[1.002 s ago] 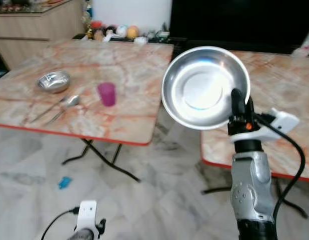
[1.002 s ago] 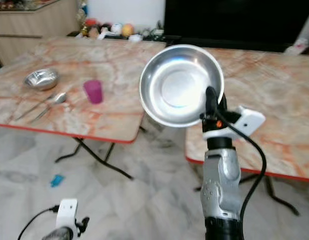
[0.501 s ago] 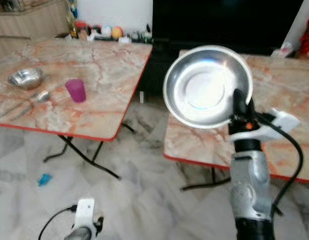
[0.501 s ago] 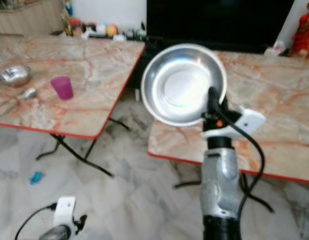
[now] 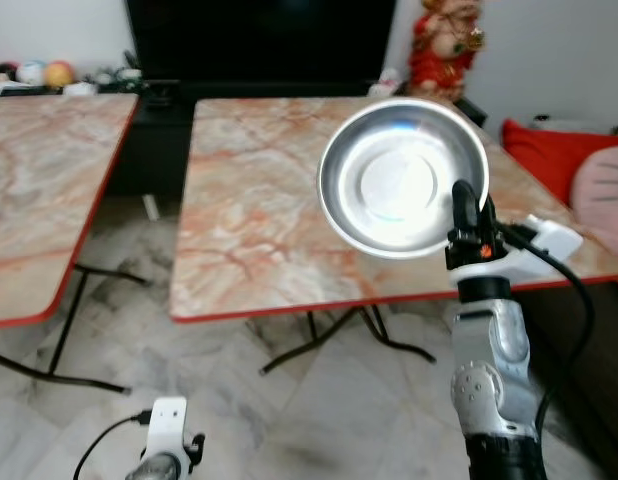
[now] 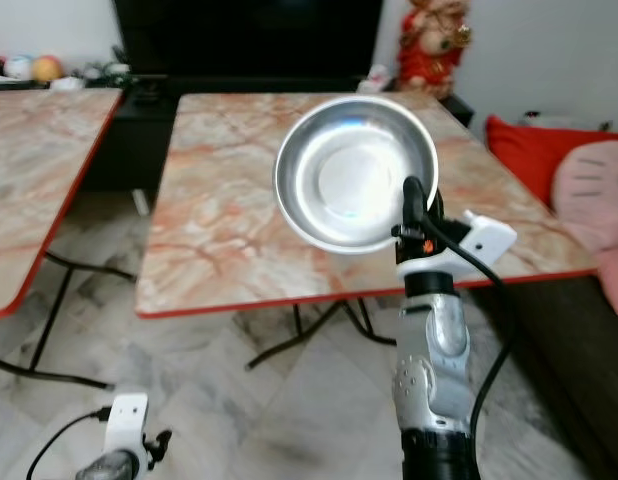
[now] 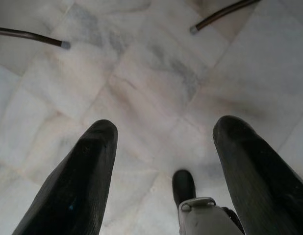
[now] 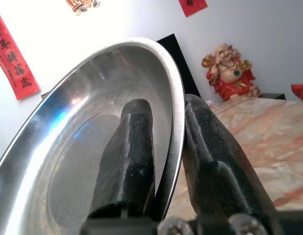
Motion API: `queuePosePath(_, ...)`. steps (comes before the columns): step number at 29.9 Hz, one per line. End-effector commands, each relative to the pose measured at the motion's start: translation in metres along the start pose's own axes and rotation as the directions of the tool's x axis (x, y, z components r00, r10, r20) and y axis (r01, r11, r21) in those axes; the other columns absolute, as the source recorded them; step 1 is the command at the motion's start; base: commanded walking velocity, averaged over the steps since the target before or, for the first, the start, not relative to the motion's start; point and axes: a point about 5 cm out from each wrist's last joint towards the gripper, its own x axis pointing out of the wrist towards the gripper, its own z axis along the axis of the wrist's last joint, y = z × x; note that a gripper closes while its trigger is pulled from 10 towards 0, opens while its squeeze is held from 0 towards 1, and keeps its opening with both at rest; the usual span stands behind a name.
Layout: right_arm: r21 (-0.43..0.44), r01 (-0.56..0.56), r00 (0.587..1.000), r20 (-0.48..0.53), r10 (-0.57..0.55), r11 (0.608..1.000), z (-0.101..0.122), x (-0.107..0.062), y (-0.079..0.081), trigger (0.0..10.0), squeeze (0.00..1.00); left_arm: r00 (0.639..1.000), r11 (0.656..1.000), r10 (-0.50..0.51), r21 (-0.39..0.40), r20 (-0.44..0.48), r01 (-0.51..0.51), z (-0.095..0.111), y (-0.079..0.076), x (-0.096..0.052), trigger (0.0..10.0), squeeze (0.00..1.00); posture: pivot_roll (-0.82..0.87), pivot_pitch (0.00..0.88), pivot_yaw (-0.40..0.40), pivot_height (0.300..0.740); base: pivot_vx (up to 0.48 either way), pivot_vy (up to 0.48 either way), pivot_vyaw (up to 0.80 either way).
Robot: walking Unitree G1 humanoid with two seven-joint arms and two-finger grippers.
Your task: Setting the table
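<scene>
A round steel plate is held up on edge, its hollow side facing me, in front of a marble-patterned table. My right gripper is shut on the plate's lower right rim; in the right wrist view one black finger lies inside the plate and the other behind the rim. My left gripper hangs low by my side, open, over the pale marble floor.
A second marble-patterned table with a red edge stands to the left, a gap of floor between the two. A black TV cabinet and a red figurine stand behind. Red and pink cushions lie at the right.
The camera has swung to the right: the bowl, cup and spoons on the left table have slid out of view and the right table now sits in the middle. The plate stays held the same way.
</scene>
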Motion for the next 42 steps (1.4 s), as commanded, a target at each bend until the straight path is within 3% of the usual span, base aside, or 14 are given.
queuePosePath(1, -0.015, -0.002, 1.000, 0.012, 0.002, 1.000, 0.0035, 0.0009, -0.0008, 10.0, 0.00, 1.000, 1.000, -0.012, -0.011, -0.028, 0.012, -0.0084, -0.0029, -0.0015, 10.0, 0.00, -0.04, 0.000, 0.005, 0.740, 0.000, 0.000, 0.00)
queuePosePath(17, -0.025, 0.007, 1.000, 0.008, -0.007, 1.000, 0.0023, 0.0013, -0.0021, 10.0, 0.00, 0.999, 0.999, -0.020, -0.027, -0.025, 0.019, -0.0078, -0.0037, -0.0013, 10.0, 0.00, -0.03, 0.000, 0.005, 0.740, 0.000, 0.000, 0.00)
queuePosePath(42, -0.043, 0.030, 1.000, 0.008, -0.030, 0.999, 0.0033, 0.0032, -0.0068, 10.0, 0.00, 0.999, 0.999, -0.037, -0.002, -0.030, 0.037, -0.0097, -0.0040, -0.0018, 10.0, 0.00, -0.03, 0.000, 0.007, 0.740, 0.267, 0.000, 0.00)
